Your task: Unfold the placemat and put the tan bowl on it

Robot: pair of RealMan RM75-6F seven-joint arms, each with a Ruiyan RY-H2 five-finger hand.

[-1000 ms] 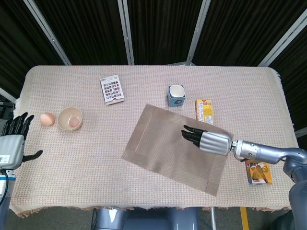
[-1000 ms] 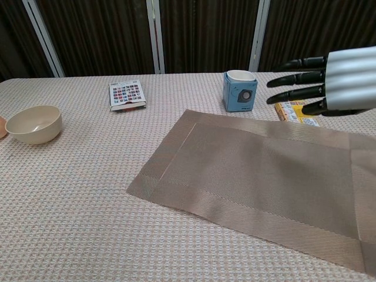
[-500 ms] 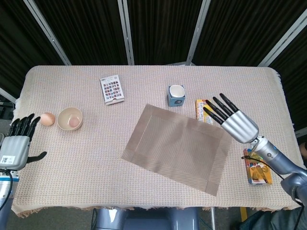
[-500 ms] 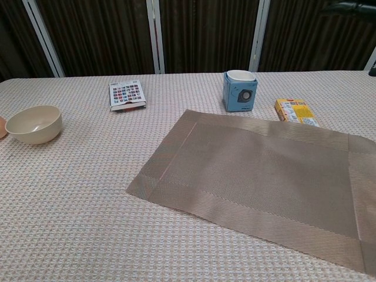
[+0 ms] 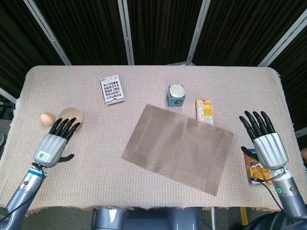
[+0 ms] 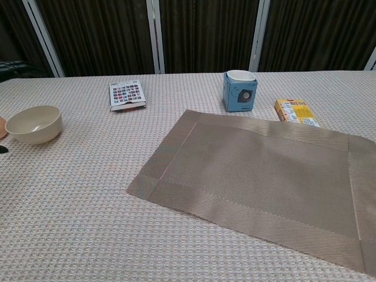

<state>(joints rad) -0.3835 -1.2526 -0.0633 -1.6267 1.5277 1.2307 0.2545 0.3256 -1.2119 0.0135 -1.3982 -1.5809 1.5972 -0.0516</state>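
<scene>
The brown woven placemat point(image 5: 177, 148) lies unfolded and flat at the table's middle, also filling the right of the chest view point(image 6: 258, 176). The tan bowl point(image 5: 72, 114) stands upright at the left, apart from the mat, and shows in the chest view point(image 6: 34, 124) too. My left hand point(image 5: 53, 144) hovers just in front of the bowl, fingers spread, fingertips over its near rim, holding nothing. My right hand point(image 5: 267, 143) is beyond the mat's right edge, fingers spread and empty. The chest view shows neither hand clearly.
An egg point(image 5: 47, 118) lies just left of the bowl. A blue cup point(image 5: 176, 95) and a yellow box point(image 5: 204, 111) stand behind the mat. A printed card box point(image 5: 112, 89) lies at the back left. An orange packet point(image 5: 259, 173) lies under my right wrist.
My right hand has lifted off the placemat and drawn back to the table's right side. My left hand has moved in from the left edge up to the bowl.
</scene>
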